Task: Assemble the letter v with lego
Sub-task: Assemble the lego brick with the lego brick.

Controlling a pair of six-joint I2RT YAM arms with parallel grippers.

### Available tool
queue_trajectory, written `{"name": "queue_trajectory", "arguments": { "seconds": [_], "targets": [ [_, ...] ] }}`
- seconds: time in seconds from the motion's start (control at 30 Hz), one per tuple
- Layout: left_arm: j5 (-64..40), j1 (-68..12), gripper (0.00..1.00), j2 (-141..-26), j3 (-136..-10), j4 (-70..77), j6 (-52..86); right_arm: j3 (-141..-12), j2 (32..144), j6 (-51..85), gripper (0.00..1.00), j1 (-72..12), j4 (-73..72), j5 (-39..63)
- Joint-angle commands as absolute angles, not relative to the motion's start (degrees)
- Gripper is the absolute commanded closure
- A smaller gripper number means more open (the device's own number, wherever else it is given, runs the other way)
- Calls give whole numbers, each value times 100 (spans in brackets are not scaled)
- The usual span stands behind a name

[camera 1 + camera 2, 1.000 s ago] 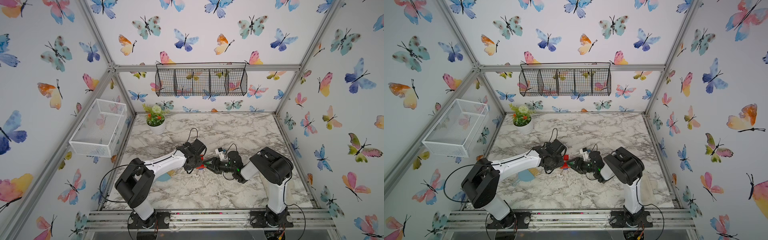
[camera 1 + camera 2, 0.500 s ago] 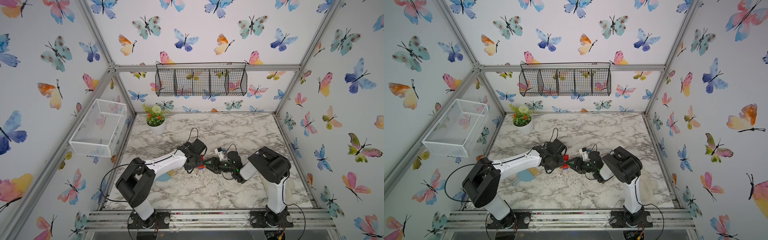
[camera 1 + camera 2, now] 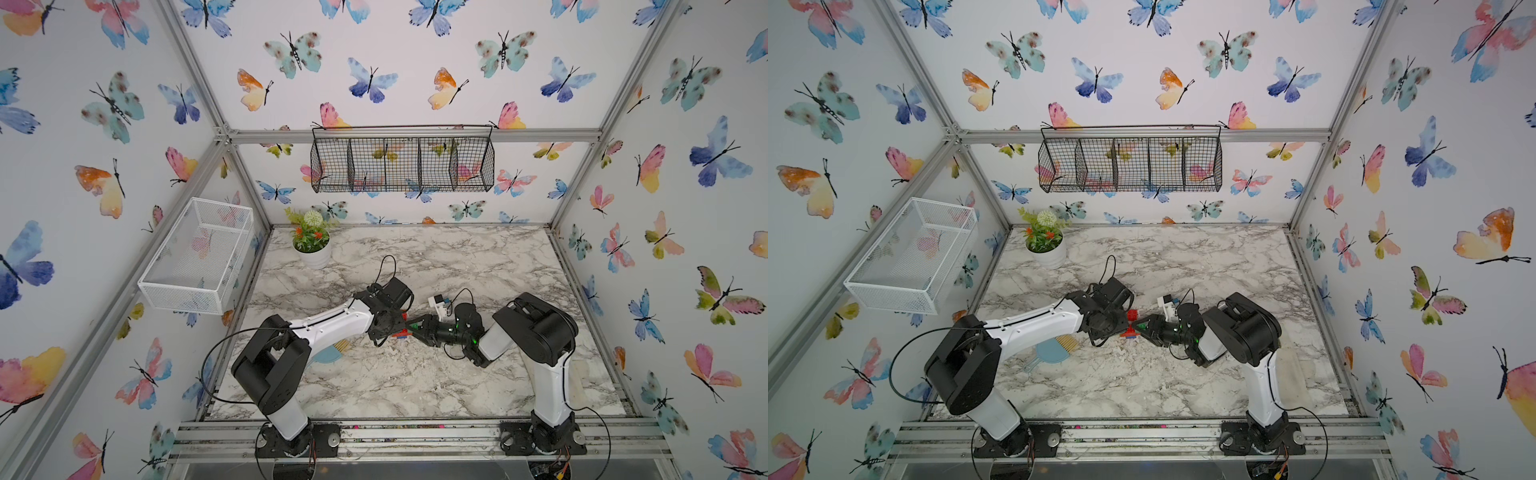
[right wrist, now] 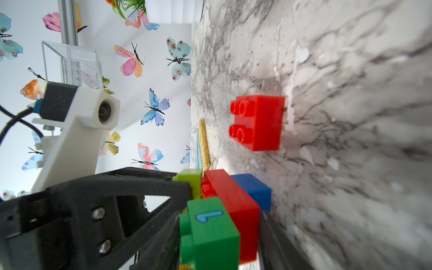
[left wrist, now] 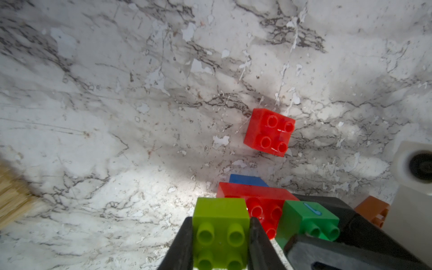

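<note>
Top views: left arm [image 3: 328, 326] and right arm [image 3: 540, 332] meet mid-table [image 3: 436, 257], tips together at a small lego cluster [image 3: 1128, 332]. Loose red square brick [image 3: 1132, 314] just beside it. Hand brush [image 3: 1054, 351] near the left arm. Pincer states unreadable here.

Left wrist: left pincer [image 5: 221, 222] clenched on lime brick [image 5: 221, 233], one finger flat on each side. Lime sits on the stud side of long red brick [image 5: 252, 195], with green brick [image 5: 308, 217] next to it on the same red. Blue brick [image 5: 247, 180] under the red. Orange brick [image 5: 371, 210] lies past a black right-pincer finger; joined or not, cannot tell. Red square sits alone on the table, apart.

Right wrist: right pincer [image 4: 222, 240] straddles the green-and-red stack, fingers at both sides. Gripping or just around it, cannot tell.
</note>
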State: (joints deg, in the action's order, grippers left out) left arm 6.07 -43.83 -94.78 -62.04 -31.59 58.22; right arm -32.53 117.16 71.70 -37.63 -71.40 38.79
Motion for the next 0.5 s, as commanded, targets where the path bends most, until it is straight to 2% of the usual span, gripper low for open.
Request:
{"name": "queue_trajectory", "arguments": {
  "seconds": [0.0,0.47],
  "targets": [
    [539,-4342,79,-9589,-6170,-3188,5757,-3253,11867,7194,52,-3814,-7111,3771],
    [733,-4296,78,-9352,-6248,-3174,5367,-3234,11786,6990,60,-3832,-6860,3661]
  ]
}}
